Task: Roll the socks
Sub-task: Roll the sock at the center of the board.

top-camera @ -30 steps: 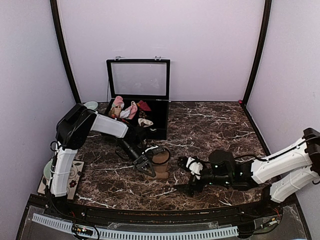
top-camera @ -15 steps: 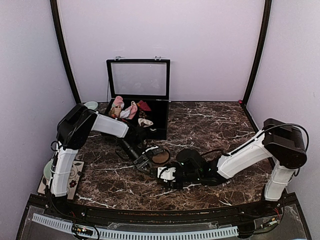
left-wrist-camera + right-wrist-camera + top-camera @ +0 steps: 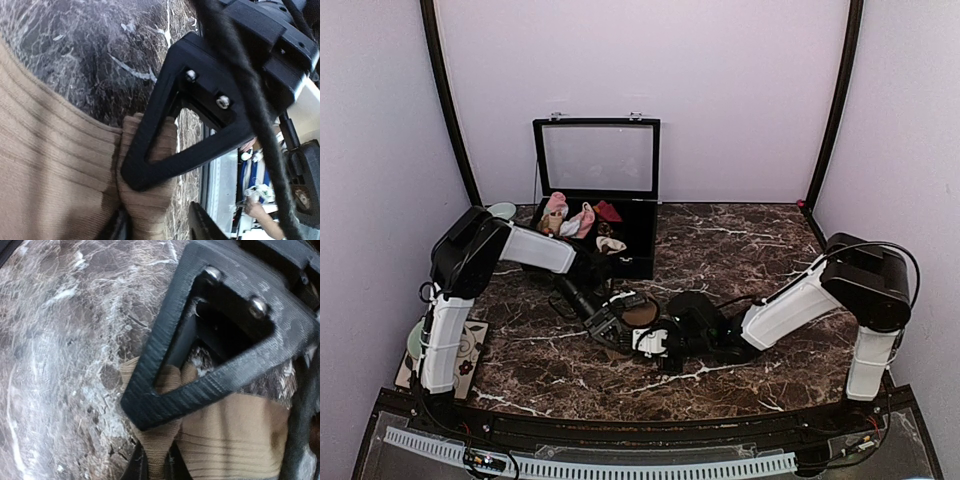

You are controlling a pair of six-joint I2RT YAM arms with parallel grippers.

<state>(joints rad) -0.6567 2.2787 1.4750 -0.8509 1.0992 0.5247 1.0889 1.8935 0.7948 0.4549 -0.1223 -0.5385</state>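
The tan sock (image 3: 640,314) is a plain brown-tan knit with fine ribs, and it lies bunched on the tabletop (image 3: 750,250) between the two tools, touching both. The left tool (image 3: 610,330) is opening around a small fold at the edge of this sock (image 3: 50,165); in the left wrist view the fold sits between the triangular black finger and the lower one, which shows only at the bottom border. The right tool (image 3: 655,342) comes from the other side, just beside the left tool, and it pinches a narrow fold of the sock (image 3: 235,435); its fingers are nearly closed with only the cloth between them. A cream sock (image 3: 611,244) lies beyond the left tool, inside a black case (image 3: 640,262) with the glass lid (image 3: 597,157) standing open; pink-and-white bundles (image 3: 565,216) and a dark red bundle (image 3: 608,210) are in the same case. Well to the left of the left tool there is a flowered mat (image 3: 470,350). The tabletop is dark brown marble with white veins, and the walls (image 3: 720,90) around are pale lilac
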